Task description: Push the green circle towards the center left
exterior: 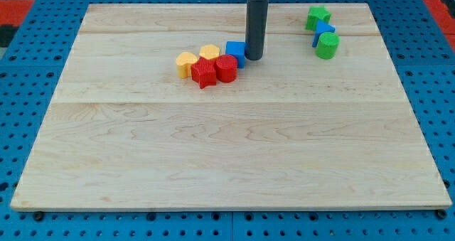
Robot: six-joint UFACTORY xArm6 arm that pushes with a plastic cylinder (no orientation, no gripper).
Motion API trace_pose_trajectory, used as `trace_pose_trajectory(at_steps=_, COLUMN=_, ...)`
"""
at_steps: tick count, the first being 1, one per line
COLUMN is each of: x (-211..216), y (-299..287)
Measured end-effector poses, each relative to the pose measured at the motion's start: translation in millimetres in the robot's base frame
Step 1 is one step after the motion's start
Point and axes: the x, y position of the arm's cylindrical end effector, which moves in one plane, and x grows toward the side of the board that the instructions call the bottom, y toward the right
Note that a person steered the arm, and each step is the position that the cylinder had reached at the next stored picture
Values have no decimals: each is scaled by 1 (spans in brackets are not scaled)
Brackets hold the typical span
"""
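**A:** Camera view check. Where's my tip (254, 57) sitting?

**B:** On the board (227, 148), upper middle. It's just right of the blue cube (235, 52), touching it or very nearly. Can't tell which from this angle.

**A:** Jaw state?

**B:** None to report. The arm ends in a plain rod, so nothing opens or closes. It only pushes.

**A:** Target?

**B:** Green circle (328, 45) is near the view's top right, well apart from the tip. It's the lowest of a tight column: green star (318, 16) on top, a small blue block (324, 31) between them, shape unclear. All three look like they touch.

**A:** So the tip is on the wrong side.

**B:** Yes. It needs contact on the circle's right face to drive it left. Right now it's left of the circle, beside the other cluster.

**A:** That cluster?

**B:** Yellow block (186, 63), second yellow block (210, 53), red star (204, 73), red cylinder (226, 68), plus the blue cube. All bunched just left of the tip.

**A:** Why does that matter?

**B:** It sits roughly between the circle and the centre left. My guess is a straight leftward push runs into it. Better to steer the circle down below the cluster first.

**A:** Progress?

**B:** Push not yet started, as I read it.
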Motion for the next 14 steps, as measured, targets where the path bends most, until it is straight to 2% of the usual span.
trace_pose_trajectory(at_steps=1, x=2, y=31)
trace_pose_trajectory(at_steps=3, x=32, y=170)
trace_pose_trajectory(at_steps=4, x=8, y=215)
trace_pose_trajectory(at_steps=5, x=-29, y=211)
trace_pose_trajectory(at_steps=8, x=-29, y=109)
trace_pose_trajectory(at_steps=10, x=9, y=127)
trace_pose_trajectory(at_steps=13, x=-38, y=19)
trace_pose_trajectory(at_steps=14, x=-51, y=2)
